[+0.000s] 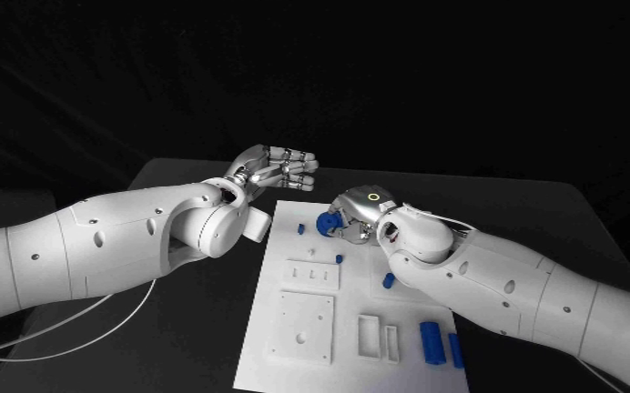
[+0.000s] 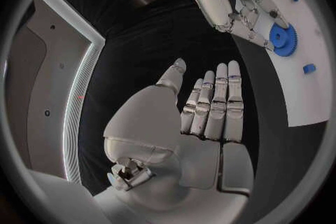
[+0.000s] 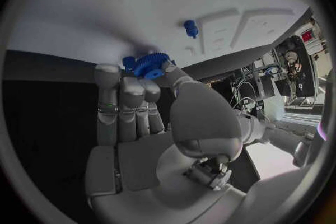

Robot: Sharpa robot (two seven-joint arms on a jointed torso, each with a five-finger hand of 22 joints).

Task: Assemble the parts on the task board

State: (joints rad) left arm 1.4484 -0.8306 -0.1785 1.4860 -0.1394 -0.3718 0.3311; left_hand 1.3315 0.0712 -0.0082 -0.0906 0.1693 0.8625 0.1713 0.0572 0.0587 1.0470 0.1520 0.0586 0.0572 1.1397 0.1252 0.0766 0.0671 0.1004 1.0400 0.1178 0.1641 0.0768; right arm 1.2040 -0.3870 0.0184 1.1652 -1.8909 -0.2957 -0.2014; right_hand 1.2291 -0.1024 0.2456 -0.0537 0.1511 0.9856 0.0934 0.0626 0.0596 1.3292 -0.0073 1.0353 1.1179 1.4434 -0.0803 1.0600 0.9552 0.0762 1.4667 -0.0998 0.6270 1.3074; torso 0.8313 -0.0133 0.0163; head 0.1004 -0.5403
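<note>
On the black table in the head view, we see the white task board lying between the two arms. The right hand sits over the board's far end, its fingers closed around a blue gear. Small blue parts lie nearby: a peg, another, and two longer cylinders near the board's near right corner. The left hand hovers off the board's far left corner, holding nothing.

From the left wrist view, we note the left hand's fingers straight and side by side, thumb apart, palm bare. Beyond it the right hand's fingers rest on the gear, right at the board's edge.

From the right wrist view, we see the gear pinched between thumb and fingertips, low against the board surface; whether it is seated we cannot tell.

We judge the gear light, rigid plastic, and its toothed rim should offer decent purchase. Grip opposite sides of the rim.
</note>
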